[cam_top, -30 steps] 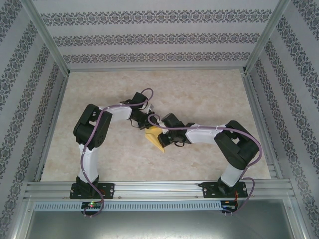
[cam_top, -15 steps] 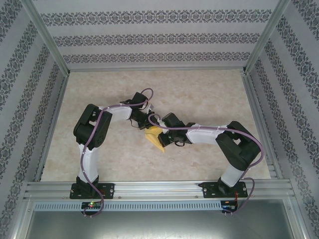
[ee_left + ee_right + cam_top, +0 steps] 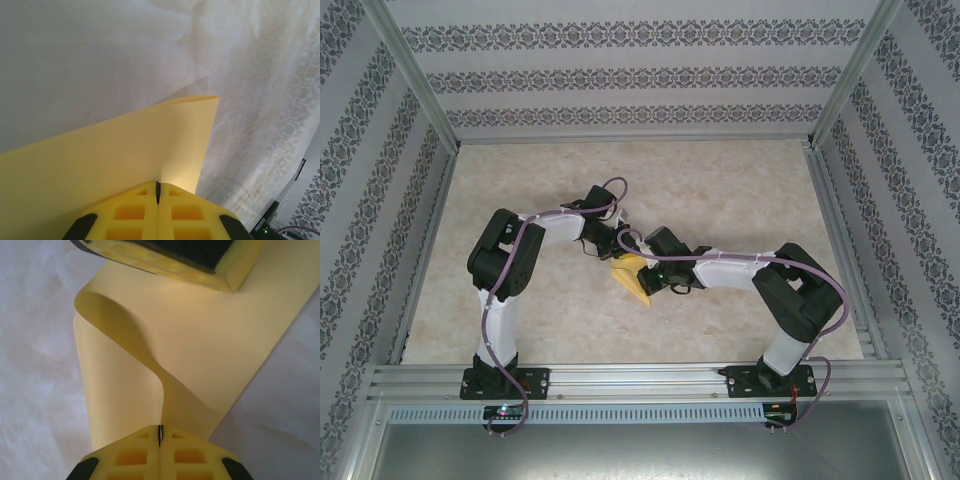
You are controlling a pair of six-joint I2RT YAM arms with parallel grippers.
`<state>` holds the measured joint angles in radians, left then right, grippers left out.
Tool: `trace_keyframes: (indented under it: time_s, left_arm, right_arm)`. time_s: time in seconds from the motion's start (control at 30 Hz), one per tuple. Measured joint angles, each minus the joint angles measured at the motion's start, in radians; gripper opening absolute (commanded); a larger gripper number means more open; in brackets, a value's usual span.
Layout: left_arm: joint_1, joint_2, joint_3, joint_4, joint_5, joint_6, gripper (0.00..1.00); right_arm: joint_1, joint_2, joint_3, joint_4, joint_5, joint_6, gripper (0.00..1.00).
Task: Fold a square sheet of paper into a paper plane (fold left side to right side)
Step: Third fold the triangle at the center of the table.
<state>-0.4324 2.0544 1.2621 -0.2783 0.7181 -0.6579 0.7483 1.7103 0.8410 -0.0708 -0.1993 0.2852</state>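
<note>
Paper first: the yellow paper sheet sits near the middle of the marbled tabletop, a small folded shape caught between the two wrists. The left arm reaches in from 7 o'clock. The right arm reaches in from 5 o'clock, and the two meet over the sheet.

From the left wrist, the left gripper is clenched on the sheet. Its yellow fingertips are pressed together with only a dark slit between them, and they sit over the paper's face. The sheet spreads from there toward 9 and 10 o'clock, with one free corner at about 1 o'clock. A doubled layer shows along the top edge near that corner.

From the right wrist, the right gripper is likewise clamped on the paper, its fingertips closed on a thin raised flap. That flap rises from the pinch and curls over toward 10 o'clock, casting a shadow on the flat layer below. The flat layer lies on the table and stretches toward 1 o'clock. At 12 o'clock in this view the left gripper sits on the far part of the sheet, yellow pad and dark body visible.

Patterned walls surround the table on three sides.
</note>
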Motion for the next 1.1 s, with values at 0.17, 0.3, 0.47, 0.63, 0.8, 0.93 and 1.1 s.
trace_keyframes:
  time_s: [0.17,0.3,0.47,0.63,0.8,0.93,1.1]
  left_arm:
    - [0.0,0.0,0.0,0.0,0.0,0.0,0.05]
    - [0.0,0.0,0.0,0.0,-0.003,0.0,0.09]
    - [-0.003,0.0,0.024,-0.044,-0.019,0.017,0.2]
    - [-0.004,0.0,0.101,-0.132,-0.035,0.055,0.3]
    - [0.016,-0.001,0.198,-0.199,-0.049,0.092,0.34]
    - [0.061,-0.014,0.221,-0.228,-0.066,0.11,0.28]
    - [0.108,-0.124,0.121,-0.232,-0.084,0.124,0.15]
  right_arm:
    - [0.0,0.017,0.011,-0.001,-0.002,0.0,0.0]
    - [0.001,0.019,0.014,-0.004,-0.003,-0.002,0.0]
    - [0.003,0.019,0.014,-0.005,-0.002,-0.004,0.0]
    - [0.009,0.019,0.014,-0.007,0.0,-0.012,0.0]
    - [0.011,0.019,0.014,-0.008,0.002,-0.023,0.0]
    - [0.018,0.019,0.014,-0.008,0.008,-0.026,0.0]
    - [0.022,0.019,0.016,-0.008,0.011,-0.029,0.0]
